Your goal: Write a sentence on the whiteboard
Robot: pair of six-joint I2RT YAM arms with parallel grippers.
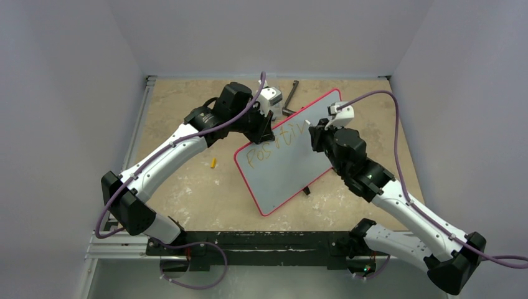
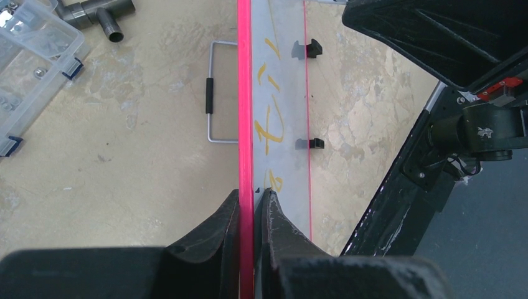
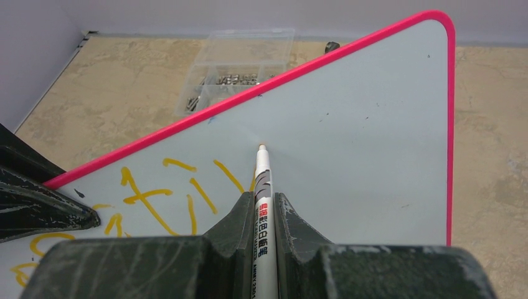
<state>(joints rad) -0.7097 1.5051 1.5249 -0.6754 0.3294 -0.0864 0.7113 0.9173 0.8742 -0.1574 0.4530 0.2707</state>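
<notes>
**benchrat:** where's the whiteboard (image 1: pixel 292 163) sitting in this one?

**yam_fan:** Middle of the table (image 1: pixel 187 193), turned diagonally and tipped up on one long edge. The two black feet (image 2: pixel 316 144) are on the low long edge, and the left gripper (image 2: pixel 252 196) has the high one. Its jaws are pinched on the red-pink frame, one finger on each side of the board, near the start of the writing.

**benchrat:** and the right arm?

**yam_fan:** The right gripper (image 3: pixel 263 198) is clamped on a white marker (image 3: pixel 261 177) that pokes out forward between the fingers. The tip is right at the board face, just past the last stroke. Can't tell if it's actually touching tbh.

**benchrat:** what's written?

**yam_fan:** The sentence (image 1: pixel 277 138) is orange-yellow, one line along the upper edge. From overhead I read "Positiv".

**benchrat:** other stuff lying around?

**yam_fan:** There's a clear plastic parts box (image 2: pixel 34 56) and a grey metal pipe tee (image 2: pixel 103 12) on the table behind the board. A wire loop (image 2: pixel 215 93) with a black grip pokes out from behind the frame. There's also a little yellow bit (image 1: pixel 213 163) on the table left of the board, too small to make out.
</notes>
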